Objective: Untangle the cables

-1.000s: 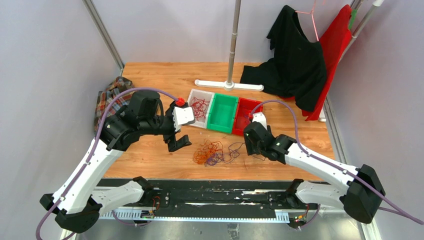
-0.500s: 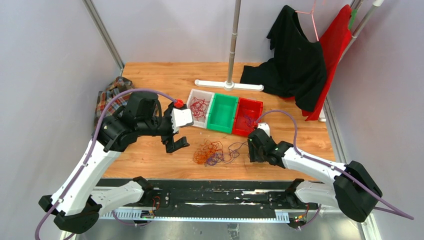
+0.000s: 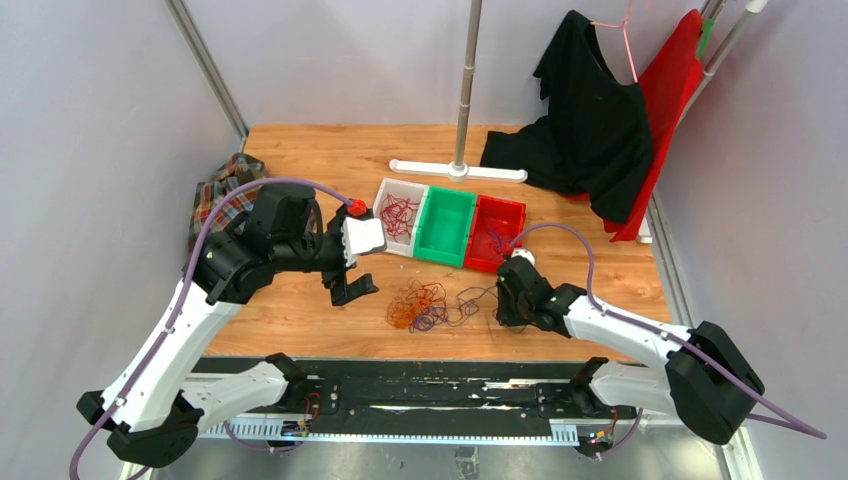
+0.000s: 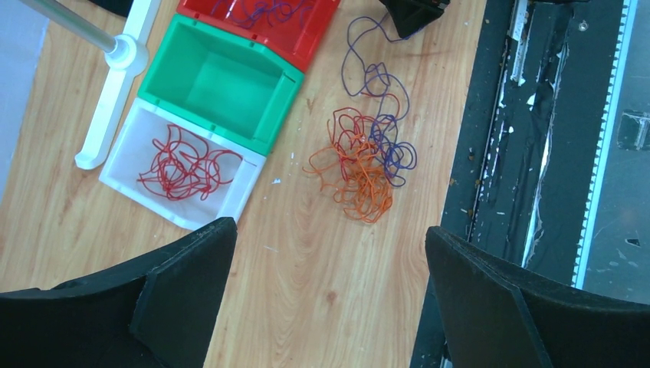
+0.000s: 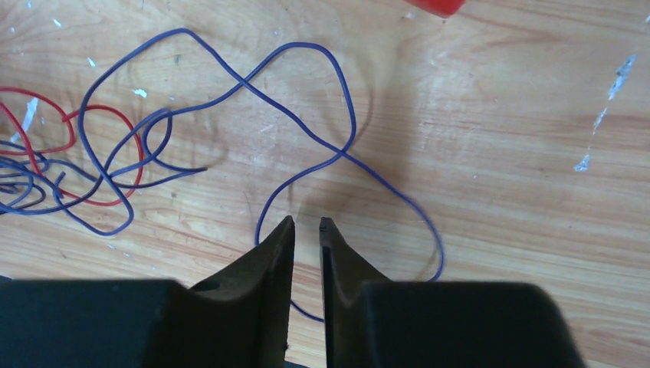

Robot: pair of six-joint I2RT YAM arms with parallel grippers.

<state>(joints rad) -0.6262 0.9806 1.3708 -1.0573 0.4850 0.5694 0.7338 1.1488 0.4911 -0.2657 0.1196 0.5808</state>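
Orange, red and purple cables [image 4: 364, 172] lie in a loose tangle on a wooden table [image 3: 300, 160], near its front edge and roughly midway between the two robot arms. One purple cable [image 5: 345, 115] trails out of the clump to the right in wide, crossing loops and reaches the right gripper [image 5: 306, 222].

That gripper is down at the table surface. Its two dark fingers are drawn almost together, with only a narrow slit between them. The purple cable runs in behind one finger and shows again low in the slit. Whether it is actually pinched cannot be told.

The left gripper [image 4: 329, 230] hangs above the table to the left of the clump, well apart from it. Its fingers are spread wide and nothing is between them.

Behind the clump three small bins sit side by side, touching. A white bin [image 4: 249, 188] on the left holds red wires [image 4: 184, 165]. A green bin [image 4: 285, 107] is in the middle. A red bin [image 4: 295, 46] on the right holds purple wires [image 4: 260, 11].
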